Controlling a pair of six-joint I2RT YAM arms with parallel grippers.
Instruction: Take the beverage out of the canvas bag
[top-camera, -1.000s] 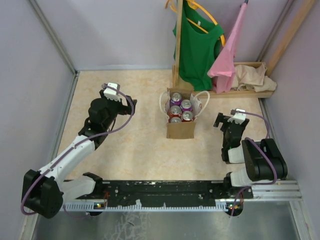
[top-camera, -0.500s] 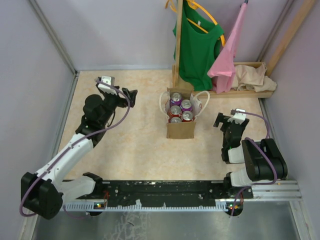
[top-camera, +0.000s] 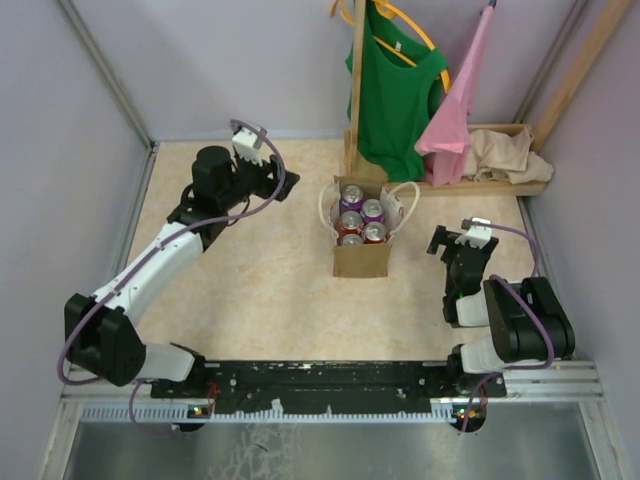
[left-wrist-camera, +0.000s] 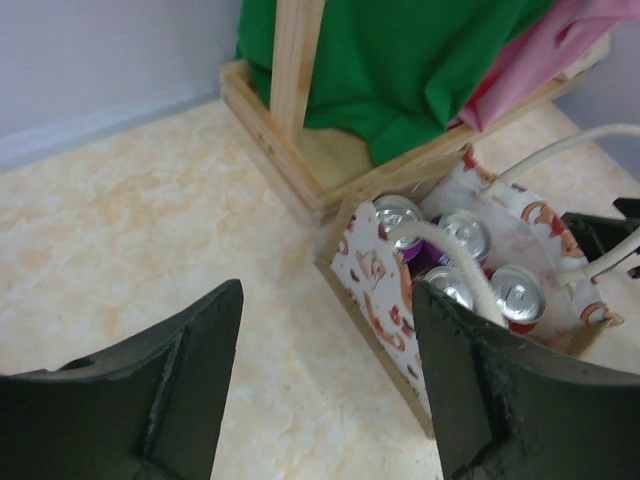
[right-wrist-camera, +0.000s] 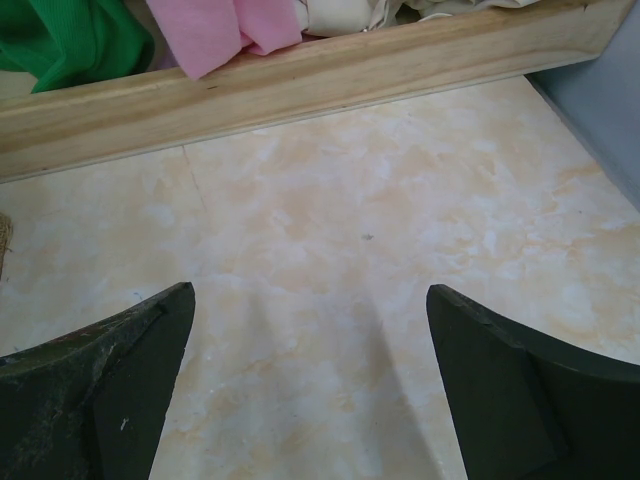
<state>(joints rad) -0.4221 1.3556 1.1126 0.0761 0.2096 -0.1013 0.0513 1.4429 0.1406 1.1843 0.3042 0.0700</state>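
**Operator:** What does the overhead give me?

**Spotter:** Your canvas bag (top-camera: 361, 260) stands upright on the tabletop (top-camera: 250, 300), mouth open. Purple and red cans (top-camera: 350, 221) are packed upright inside. Your left fingers (top-camera: 277, 181) sit off the bag's left far corner, apart from it. Your right fingers (top-camera: 438, 240) sit off the bag's right side, also apart. Neither pair holds anything.

**Operator:** Left wrist?

**Spotter:** The left fingers (left-wrist-camera: 180, 380) are spread wide, with tabletop and the bag's near side showing between them. The canvas bag (left-wrist-camera: 375, 300) lies ahead and to the right. Four cans (left-wrist-camera: 518, 290) show their tops, and a white loop handle (left-wrist-camera: 460, 265) arches over them. Behind the bag is a wooden rack (left-wrist-camera: 292, 70) with a green garment (left-wrist-camera: 400, 60).

**Operator:** Right wrist?

**Spotter:** The right fingers (right-wrist-camera: 110, 380) are wide open too and empty. The bag isn't clearly in this view, only tabletop (right-wrist-camera: 330, 230) and the rack's rail (right-wrist-camera: 300, 75).

**Operator:** So where am I?

**Spotter:** I'd say you're on the approach, with no can gripped yet. Next, bring the left fingers above the bag's mouth. Keep clear of that handle and come down around one can. They're packed tightly, so an outer can looks easier to get at. The bag may lift along with the can.

**Operator:** Any labels?

**Spotter:** I can't read any writing. The bag's lining is printed with small brown cartoon figures. The can brands can't be made out.
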